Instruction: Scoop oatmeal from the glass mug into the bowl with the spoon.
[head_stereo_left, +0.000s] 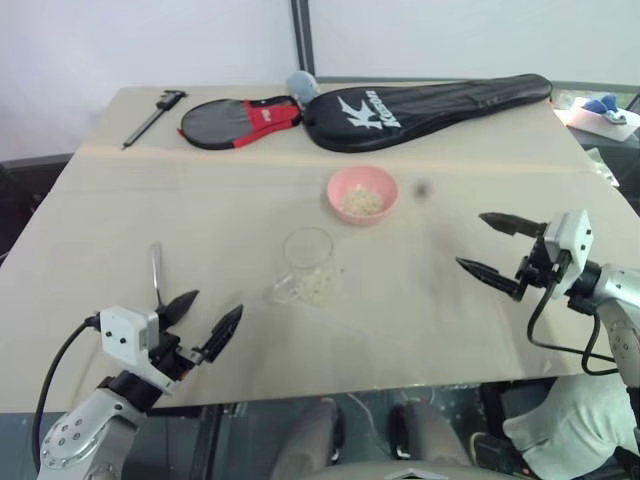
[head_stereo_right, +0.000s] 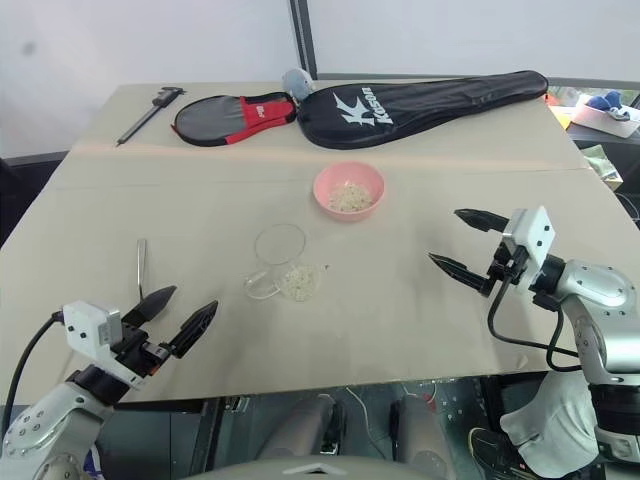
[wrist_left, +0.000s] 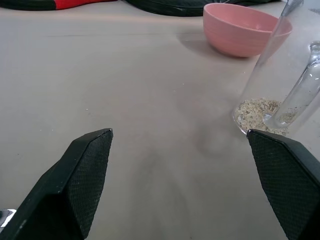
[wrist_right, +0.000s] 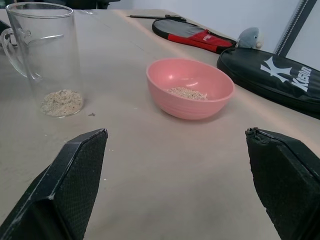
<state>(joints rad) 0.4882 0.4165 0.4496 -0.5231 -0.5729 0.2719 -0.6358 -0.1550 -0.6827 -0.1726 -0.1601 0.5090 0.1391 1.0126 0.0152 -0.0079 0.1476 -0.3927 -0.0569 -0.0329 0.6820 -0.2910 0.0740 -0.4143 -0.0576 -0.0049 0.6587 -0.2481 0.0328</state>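
The glass mug (head_stereo_left: 308, 262) stands upright mid-table with a thin layer of oatmeal (head_stereo_left: 318, 286) at its bottom. Beyond it sits the pink bowl (head_stereo_left: 362, 194), holding a small heap of oatmeal (wrist_right: 186, 92). The spoon (head_stereo_left: 155, 274) lies flat on the table to the left of the mug, its near end just behind my left gripper (head_stereo_left: 213, 306). That gripper is open and empty near the front edge, apart from the mug. My right gripper (head_stereo_left: 472, 240) hovers open and empty to the right of mug and bowl, pointing toward them.
Two racket cases lie along the far edge, one black (head_stereo_left: 430, 100) and one red and black (head_stereo_left: 240, 120), with a grey plush toy (head_stereo_left: 303, 83) between them. A dark caliper (head_stereo_left: 155, 115) rests at the far left. A white tray (head_stereo_left: 600, 115) stands off the back right corner.
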